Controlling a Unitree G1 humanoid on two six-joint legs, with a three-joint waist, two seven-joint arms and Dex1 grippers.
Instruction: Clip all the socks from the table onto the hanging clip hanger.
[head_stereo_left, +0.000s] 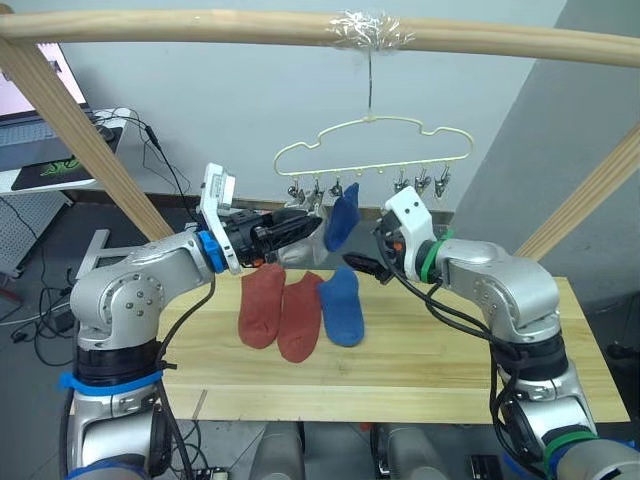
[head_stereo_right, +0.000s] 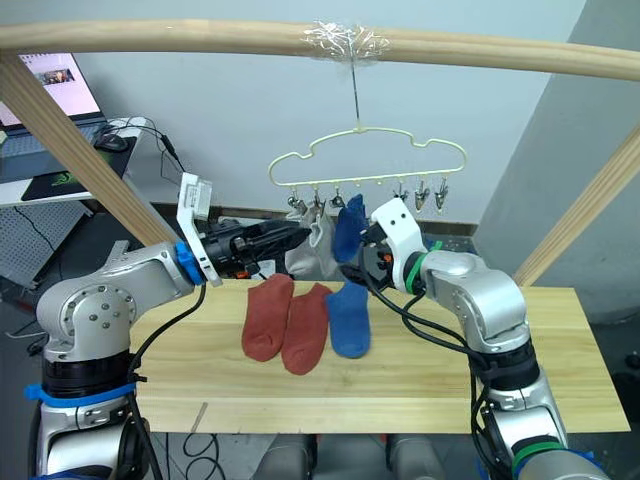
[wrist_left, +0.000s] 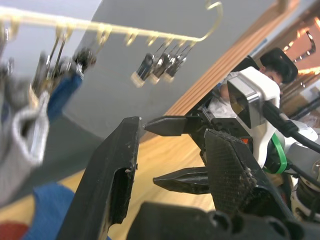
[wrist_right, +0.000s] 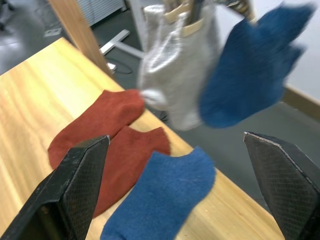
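Observation:
The pale yellow-green clip hanger (head_stereo_left: 372, 148) hangs by its hook from the wooden pole. A blue sock (head_stereo_left: 342, 216) and grey socks (head_stereo_right: 314, 250) hang from its left clips; the right clips (head_stereo_left: 421, 182) are bare. Two rust-red socks (head_stereo_left: 262, 305) (head_stereo_left: 300, 316) and a blue sock (head_stereo_left: 342, 306) lie side by side on the table (head_stereo_left: 450, 360). My left gripper (head_stereo_left: 303, 222) is part open and holds nothing, its tips beside the hanging socks. My right gripper (head_stereo_left: 361, 267) is open, just below the hanging blue sock (wrist_right: 255, 65) and above the table's blue sock (wrist_right: 165, 195).
A thick wooden pole frame (head_stereo_left: 200, 28) spans the top, with slanted legs (head_stereo_left: 80, 130) at both sides of the table. A white desk with a laptop (head_stereo_left: 30, 130) stands at the far left, with cables on the floor below it.

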